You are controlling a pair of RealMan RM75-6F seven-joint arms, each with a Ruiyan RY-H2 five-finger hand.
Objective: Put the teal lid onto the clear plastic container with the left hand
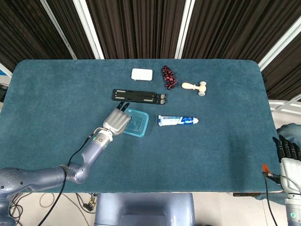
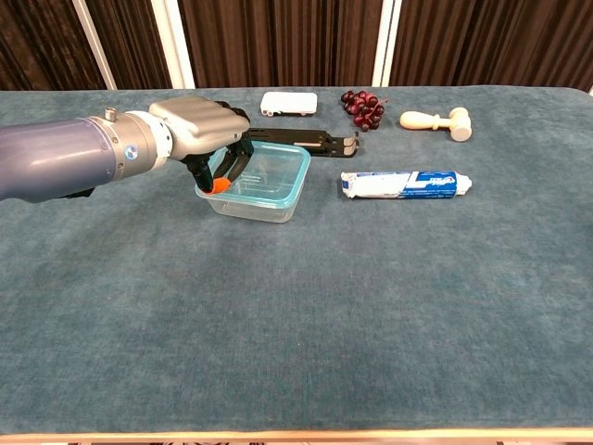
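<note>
The robot's left hand (image 2: 199,125) reaches in from the left side of the blue-covered desk (image 2: 296,315), its fingers (image 2: 232,165) curled down over the near-left corner of the clear plastic container (image 2: 255,193). The teal lid (image 2: 283,167) sits on top of that container, its rim framing the box just right of the fingers, which touch the lid's left edge. An orange pad shows at one fingertip against the container's wall. Whether the fingers grip the lid or only rest on it cannot be told from either view.

Just beyond the fingers, toward the far edge of the desk, lies a black folding stand (image 1: 138,96), flat and close behind the container. Farther back sits a small white toy bus. To the right of the fingers, past the container, a toothpaste tube (image 2: 408,184) lies on its side, apart from the toy bus. Behind it are a bunch of dark red grapes (image 2: 363,106) and a small wooden mallet (image 2: 437,120), well away from the fingers.

At the far right, seen from the head view, the right hand (image 1: 287,149) hangs off the desk's edge, its dark fingers (image 1: 282,147) held straight, close together and holding nothing.
</note>
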